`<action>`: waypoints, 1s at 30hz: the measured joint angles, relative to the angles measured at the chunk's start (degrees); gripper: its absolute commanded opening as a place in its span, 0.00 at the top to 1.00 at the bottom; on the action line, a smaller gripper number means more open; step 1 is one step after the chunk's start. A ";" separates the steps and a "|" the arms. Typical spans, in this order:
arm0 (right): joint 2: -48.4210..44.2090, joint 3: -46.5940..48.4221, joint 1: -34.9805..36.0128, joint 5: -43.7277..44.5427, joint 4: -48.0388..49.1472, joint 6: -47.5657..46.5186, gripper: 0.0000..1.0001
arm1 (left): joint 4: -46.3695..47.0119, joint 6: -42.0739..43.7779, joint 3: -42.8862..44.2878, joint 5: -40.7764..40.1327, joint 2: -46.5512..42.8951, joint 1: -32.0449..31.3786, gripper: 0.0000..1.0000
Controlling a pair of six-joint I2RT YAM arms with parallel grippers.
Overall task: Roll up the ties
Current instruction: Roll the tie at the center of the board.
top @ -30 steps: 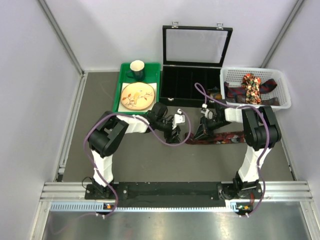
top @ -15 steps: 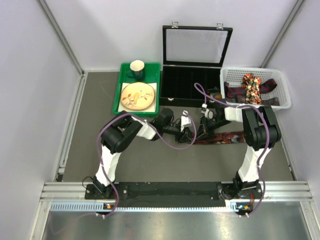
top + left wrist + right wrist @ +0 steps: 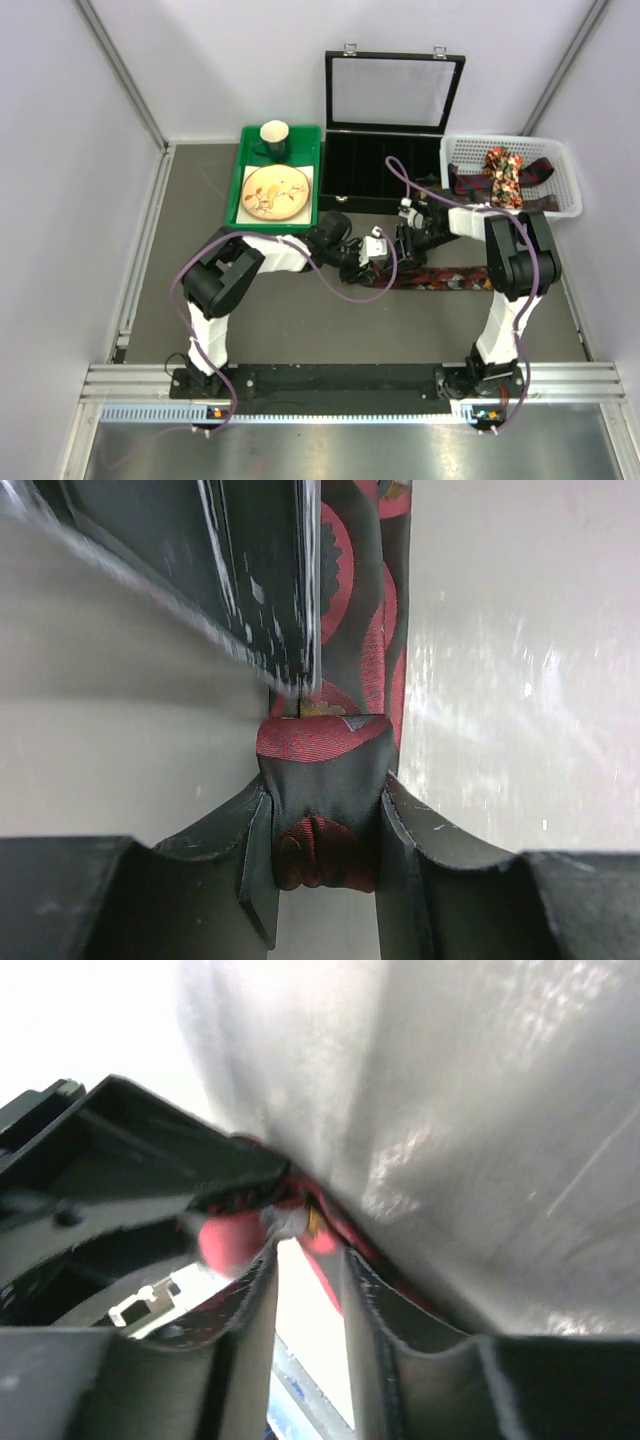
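My left gripper (image 3: 322, 798): both fingers (image 3: 250, 830) are pressed in on the patterned tie (image 3: 345, 640), pinching its bunched, folded-over end between the pads. A red lobe of cloth shows at the bottom of the pinch. From there the tie runs flat on the table (image 3: 520, 680) straight ahead of these fingertips, dark cloth with rounded red motifs.

My right gripper (image 3: 310, 1252): the fingers stand slightly parted, with light showing through the gap. Red cloth lies at the tips. The view is blurred, and I cannot tell whether either pad touches it. This gripper sits just ahead of my left one, nearly tip to tip, over the same end of the tie.

In the overhead view, the rest of the tie stretches along the table past my right gripper, under the right arm. More ties (image 3: 500, 172) lie heaped in a white basket (image 3: 572, 205), well beyond the right gripper. A black case (image 3: 380, 170) with its lid raised stands beyond both grippers. A green tray (image 3: 240, 190) stands well off to the left gripper's far left.
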 measured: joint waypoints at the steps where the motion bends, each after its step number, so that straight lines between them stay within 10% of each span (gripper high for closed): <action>1: -0.44 0.00 -0.15 -0.52 -0.24 -0.24 0.57 | -1.49 0.92 0.04 -0.83 -0.52 0.00 0.90; 13: -3.74 -2.47 2.75 -6.34 3.04 2.93 0.58 | -15.76 8.31 6.80 -8.90 -0.61 -3.17 0.81; 18: -1.70 -2.75 4.24 -5.92 4.70 3.43 1.00 | -17.79 9.75 7.93 -9.64 -0.22 -3.61 0.77; 25: -1.11 -2.75 3.96 -5.75 4.39 3.78 1.00 | -18.62 10.78 8.46 -10.34 -0.11 -3.78 0.24; 26: -1.07 -2.80 3.74 -5.49 4.28 3.76 1.00 | -18.91 10.78 8.70 -10.51 -0.11 -3.61 0.01; 30: -0.79 -3.45 2.12 -4.50 3.54 3.32 1.00 | -19.52 10.23 8.04 -6.29 -0.13 -0.24 0.01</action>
